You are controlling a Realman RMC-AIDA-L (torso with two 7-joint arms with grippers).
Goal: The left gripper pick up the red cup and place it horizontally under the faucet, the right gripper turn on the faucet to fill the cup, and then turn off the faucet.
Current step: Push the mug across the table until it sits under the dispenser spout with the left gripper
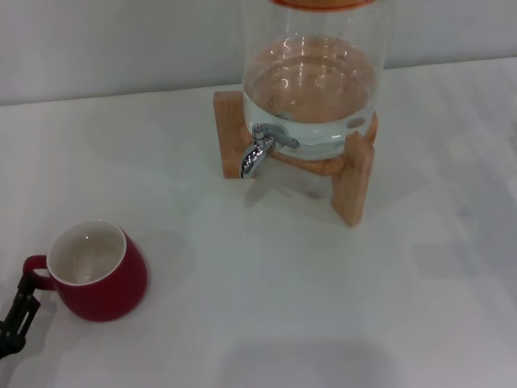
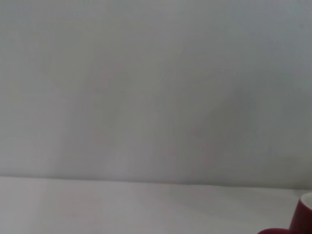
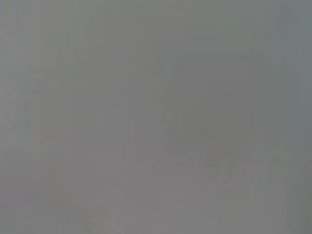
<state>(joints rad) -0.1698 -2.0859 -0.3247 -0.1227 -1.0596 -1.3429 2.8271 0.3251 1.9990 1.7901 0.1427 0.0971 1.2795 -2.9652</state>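
One red cup [image 1: 98, 273] upright near table's [image 1: 307, 307] left edge, left gripper [image 1: 18, 311] at its handle, grip unclear, faucet [image 1: 260, 149] well apart.

One red cup [image 1: 101, 279]; one glass jar [image 1: 311, 73], one faucet [image 1: 260, 149], one wooden stand [image 1: 347, 174]; one gripper [image 1: 18, 319] in view.

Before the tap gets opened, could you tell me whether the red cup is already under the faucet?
No, the red cup stands far from the faucet.

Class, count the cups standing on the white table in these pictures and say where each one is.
1. A squat dark-red ceramic cup stands upright at the table's near left, well short of the chrome faucet. Nothing seems to hide another.
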